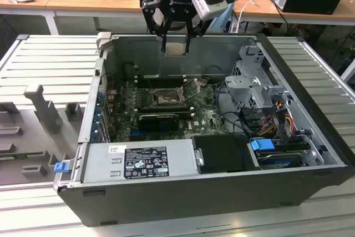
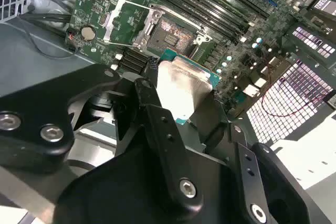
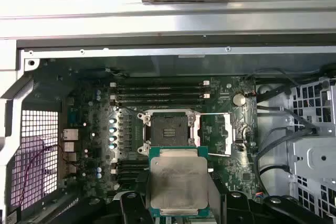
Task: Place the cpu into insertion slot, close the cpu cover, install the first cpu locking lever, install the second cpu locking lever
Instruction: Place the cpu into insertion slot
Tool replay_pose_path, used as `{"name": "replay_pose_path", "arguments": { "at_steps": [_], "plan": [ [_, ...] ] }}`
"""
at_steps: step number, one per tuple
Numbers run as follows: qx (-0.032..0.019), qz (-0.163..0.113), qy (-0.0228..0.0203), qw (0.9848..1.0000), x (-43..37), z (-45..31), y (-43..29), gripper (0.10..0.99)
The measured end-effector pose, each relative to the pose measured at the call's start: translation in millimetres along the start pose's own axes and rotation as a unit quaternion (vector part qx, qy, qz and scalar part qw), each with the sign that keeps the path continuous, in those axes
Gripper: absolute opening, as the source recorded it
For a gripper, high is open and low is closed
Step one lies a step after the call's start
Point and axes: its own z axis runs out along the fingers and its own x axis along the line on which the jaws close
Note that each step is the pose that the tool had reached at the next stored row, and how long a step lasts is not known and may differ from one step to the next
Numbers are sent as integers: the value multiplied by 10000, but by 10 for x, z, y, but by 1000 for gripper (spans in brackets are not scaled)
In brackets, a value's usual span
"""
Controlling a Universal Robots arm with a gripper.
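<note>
1. one gripper (image 1: 176,47) clamps the cpu (image 3: 178,184), hanging over the far rim of the open computer case (image 1: 183,192).
2. inside, the insertion slot (image 3: 167,130) lies bare, with the cpu cover (image 3: 228,134) swung open beside it.

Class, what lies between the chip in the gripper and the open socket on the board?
Nothing. In the first wrist view the chip, held by the gripper, overlaps the socket's edge with no object between, and the cover lies open alongside.
</note>
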Motion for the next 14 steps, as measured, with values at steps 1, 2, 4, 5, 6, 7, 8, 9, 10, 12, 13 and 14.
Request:
{"name": "replay_pose_path", "arguments": {
  "at_steps": [1, 2, 4, 5, 6, 7, 8, 9, 10, 12, 13, 14],
  "plan": [
    [0, 3, 0, 10000, 0, 0, 0, 525],
    [-1, 17, -1, 10000, 0, 0, 0, 525],
    [-1, 43, -4, 10000, 0, 0, 0, 525],
    [-1, 59, -5, 10000, 0, 0, 0, 525],
    [-1, 71, -6, 10000, 0, 0, 0, 525],
    [-1, 81, -7, 10000, 0, 0, 0, 525],
    [-2, 91, -8, 10000, 0, 0, 0, 525],
    [-2, 98, -9, 10000, 0, 0, 0, 525],
    [-2, 106, -9, 9999, 0, 0, 0, 525],
    [-3, 123, -11, 9999, 0, 0, 0, 525],
    [-2, 135, -12, 9999, 0, 0, 0, 525],
    [-3, 143, -13, 9999, 0, 0, 0, 525]
  ]
}}
